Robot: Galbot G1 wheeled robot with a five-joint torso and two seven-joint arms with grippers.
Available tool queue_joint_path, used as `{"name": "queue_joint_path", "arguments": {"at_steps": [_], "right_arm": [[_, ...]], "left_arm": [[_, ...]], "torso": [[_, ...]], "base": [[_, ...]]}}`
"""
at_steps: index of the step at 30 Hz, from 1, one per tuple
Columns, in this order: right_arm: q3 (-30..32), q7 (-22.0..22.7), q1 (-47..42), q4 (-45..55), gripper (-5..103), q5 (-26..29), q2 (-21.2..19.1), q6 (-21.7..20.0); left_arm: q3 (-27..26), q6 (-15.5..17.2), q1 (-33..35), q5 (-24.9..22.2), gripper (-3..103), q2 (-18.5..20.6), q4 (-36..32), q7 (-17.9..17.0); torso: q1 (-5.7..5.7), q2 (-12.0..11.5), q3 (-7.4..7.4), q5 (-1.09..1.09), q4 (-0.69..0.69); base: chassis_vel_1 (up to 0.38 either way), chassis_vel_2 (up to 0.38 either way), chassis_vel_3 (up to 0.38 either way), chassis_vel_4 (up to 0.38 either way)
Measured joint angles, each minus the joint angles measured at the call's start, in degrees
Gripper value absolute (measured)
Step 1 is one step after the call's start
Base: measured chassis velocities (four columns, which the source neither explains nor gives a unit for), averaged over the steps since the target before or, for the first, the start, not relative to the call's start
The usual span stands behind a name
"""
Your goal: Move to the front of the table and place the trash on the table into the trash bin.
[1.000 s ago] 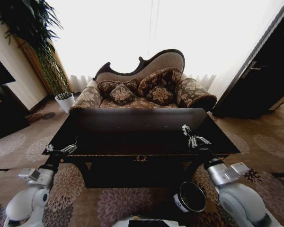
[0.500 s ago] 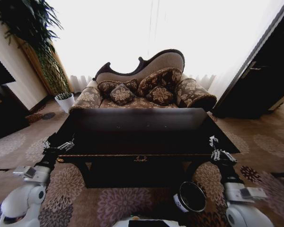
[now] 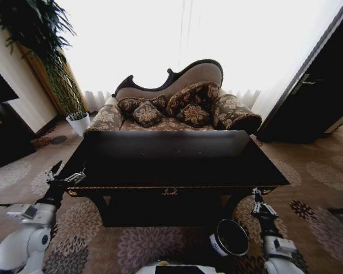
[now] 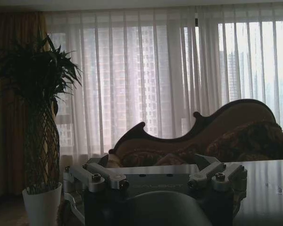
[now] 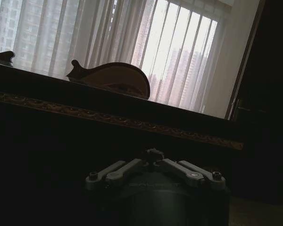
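Observation:
The glossy black table [image 3: 171, 165] with gold trim stands right in front of me, its gold ornament [image 3: 170, 192] at front centre. The trash is out of view. On the carpet below the table's front right stands the trash bin [image 3: 230, 237], a round black pail with a pale rim. My left gripper [image 3: 64, 176] is open, level with the table's front left corner and just outside it. The left wrist view looks over it [image 4: 160, 176] along the table top [image 4: 264, 179]. My right gripper [image 3: 256, 197] is shut, below the front right corner and beside the bin, facing the table's trim [image 5: 132, 123].
An ornate sofa [image 3: 177, 108] with cushions stands behind the table. A tall plant in a white pot [image 3: 78, 123] is at the back left. A dark cabinet stands at the left, a dark door at the right. Patterned carpet [image 3: 326, 171] lies open to the right of the table.
My right arm has dropped from above the table's right edge to below its front right corner, near the bin. My left arm has drifted outward to the left.

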Motion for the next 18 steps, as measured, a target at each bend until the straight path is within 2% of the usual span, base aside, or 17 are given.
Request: {"name": "queue_joint_path", "arguments": {"at_steps": [4,9,10,13,15,18], "right_arm": [[-0.96,0.02,1.12,-3.19,0,-1.49,-0.18,0.72],[-5.27,0.01,5.32,-15.47,0,-5.16,-1.20,1.35],[-5.27,0.01,5.32,-15.47,0,-5.16,-1.20,1.35],[-9.67,0.23,9.37,-25.36,0,-4.90,-2.65,0.55],[-10.16,0.27,9.83,-26.39,0,-4.74,-2.83,0.35],[-13.34,0.39,13.10,-34.11,0,-4.32,-4.11,-0.44]], "left_arm": [[-0.53,0.00,0.14,-0.11,100,0.06,0.00,0.00],[-0.65,0.02,0.37,-0.12,100,-0.38,-0.24,0.00],[-0.65,0.02,0.37,-0.12,100,-0.38,-0.24,0.00],[-1.26,0.02,0.60,-0.27,100,-0.31,-0.47,0.00],[-1.36,0.02,0.62,-0.32,100,-0.28,-0.49,0.00],[-2.41,0.04,0.98,-0.73,100,-0.06,-0.86,-0.02]], "torso": [[0.00,0.00,0.00,-0.01,0.00],[0.01,0.00,0.00,0.01,0.00],[0.01,0.00,0.00,0.01,0.00],[0.01,0.00,0.00,0.01,0.00],[0.00,0.00,0.00,0.01,0.00],[0.01,0.00,0.00,0.00,0.00]], "base": [[0.000,0.000,0.000,0.000],[0.000,0.000,0.000,0.000],[0.000,0.000,0.000,0.000],[0.000,0.000,0.000,0.000],[0.000,0.000,0.000,0.000],[0.000,0.000,0.000,0.000]]}}
